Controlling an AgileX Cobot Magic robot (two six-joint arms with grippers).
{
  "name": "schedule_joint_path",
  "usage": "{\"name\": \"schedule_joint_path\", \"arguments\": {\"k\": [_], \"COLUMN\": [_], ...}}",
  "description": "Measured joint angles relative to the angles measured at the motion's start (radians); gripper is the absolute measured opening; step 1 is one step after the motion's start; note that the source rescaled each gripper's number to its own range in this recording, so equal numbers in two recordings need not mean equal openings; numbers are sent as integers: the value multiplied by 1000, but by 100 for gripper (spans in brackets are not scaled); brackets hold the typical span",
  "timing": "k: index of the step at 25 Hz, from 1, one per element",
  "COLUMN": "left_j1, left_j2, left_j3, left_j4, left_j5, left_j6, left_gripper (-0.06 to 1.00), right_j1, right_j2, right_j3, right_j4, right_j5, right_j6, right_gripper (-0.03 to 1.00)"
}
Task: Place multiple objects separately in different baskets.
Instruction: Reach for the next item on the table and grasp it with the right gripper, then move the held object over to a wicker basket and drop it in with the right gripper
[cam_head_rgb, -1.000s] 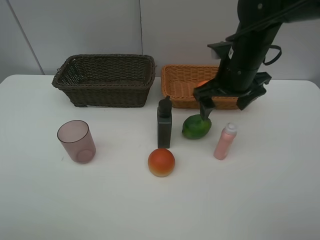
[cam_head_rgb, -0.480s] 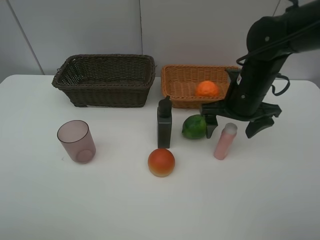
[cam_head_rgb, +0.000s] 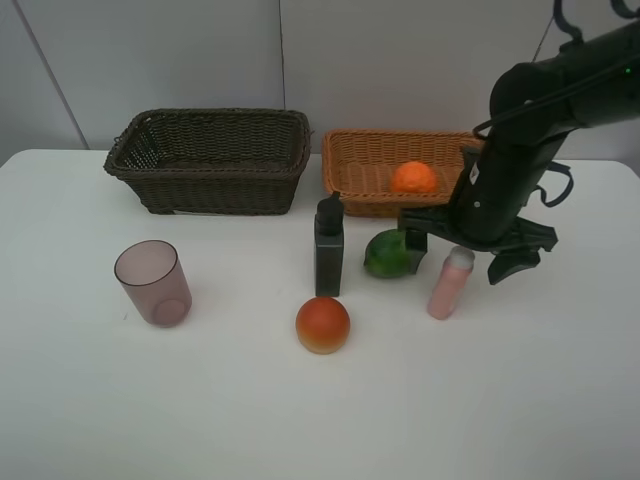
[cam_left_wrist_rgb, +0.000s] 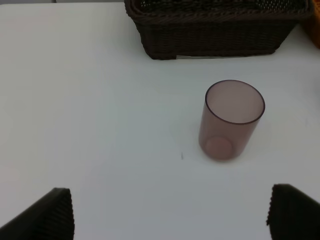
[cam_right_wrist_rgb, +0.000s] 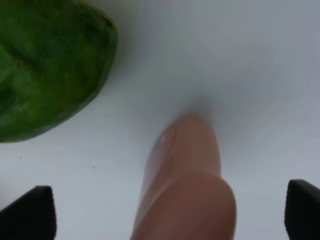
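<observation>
Two wicker baskets side by side at the far side of the white table (cam_head_rgb: 520, 400): dark brown basket (cam_head_rgb: 210, 165) on the left, orange-tan basket (cam_head_rgb: 355, 160) on the right, with an orange (cam_head_rgb: 414, 177) lying inside the orange-tan one.

Nearer, five loose items on the tabletop. Upright mauve cup (cam_head_rgb: 153, 283) far to the left, well apart from the rest. Upright dark grey bottle (cam_head_rgb: 329, 250) near the middle, nearer than the gap between the baskets. Just right of it, green fruit (cam_head_rgb: 386, 255), close to the orange-tan basket's near wall. Nearest of all, red-orange fruit (cam_head_rgb: 323, 324), just in front of the dark grey bottle. Right of the green fruit, pink bottle (cam_head_rgb: 448, 288), upright, white cap on top.

Right gripper (cam_head_rgb: 460, 253): hangs directly over the pink bottle, spread wide, one finger to each side of the cap and clear of it. Seen from the right wrist, frames the bottle between both fingertips, green fruit beside it.

Left gripper (cam_left_wrist_rgb: 172, 215): spread wide too, grips nothing, looks down on the mauve cup, dark brown basket beyond.
</observation>
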Motion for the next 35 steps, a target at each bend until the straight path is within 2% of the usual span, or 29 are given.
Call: {"name": "schedule_joint_path", "arguments": {"k": [6, 8, 10, 13, 16, 17, 35], "left_j1": [0, 0, 0, 0, 0, 0, 0], "left_j2": [0, 0, 0, 0, 0, 0, 0], "left_j3": [0, 0, 0, 0, 0, 0, 0], "left_j4": [0, 0, 0, 0, 0, 0, 0], "left_j5": [0, 0, 0, 0, 0, 0, 0], "left_j6": [0, 0, 0, 0, 0, 0, 0], "left_gripper": [100, 100, 100, 100, 100, 100, 100], "right_j1": [0, 0, 0, 0, 0, 0, 0], "right_j2": [50, 57, 63, 67, 72, 75, 83], "right_j3": [3, 3, 3, 3, -1, -4, -8], "right_j4": [-1, -3, -3, -2, 2, 2, 2], "right_j5": [17, 13, 5, -2, -1, 0, 14], "right_j6": [7, 8, 8, 9, 9, 9, 9], "right_gripper": [99, 91, 78, 48, 5, 2, 2]}}
